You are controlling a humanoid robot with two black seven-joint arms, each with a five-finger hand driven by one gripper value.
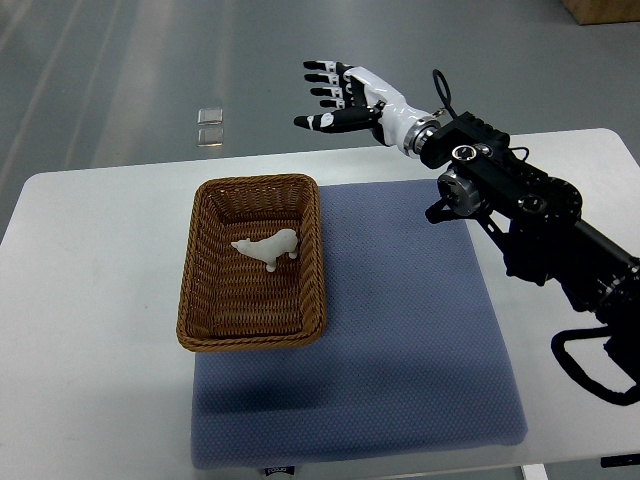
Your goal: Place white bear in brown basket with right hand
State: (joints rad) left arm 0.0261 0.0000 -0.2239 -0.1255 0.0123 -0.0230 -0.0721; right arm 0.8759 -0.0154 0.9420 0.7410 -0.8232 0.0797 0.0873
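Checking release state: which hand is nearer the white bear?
Right. The right hand is open, raised beyond the brown basket's far right corner; the white bear lies inside the basket. The left hand is not in view.

The desk point(90, 300) carries a mat point(400, 330) on its right and middle part. The basket point(252, 262) stands at the mat's left edge, partly on it and partly on the bare desk. The bear point(268, 247) lies inside the basket, toward its far right part. The right hand point(345, 98) hangs beyond the desk's far edge, behind and to the right of the basket, well apart from it.
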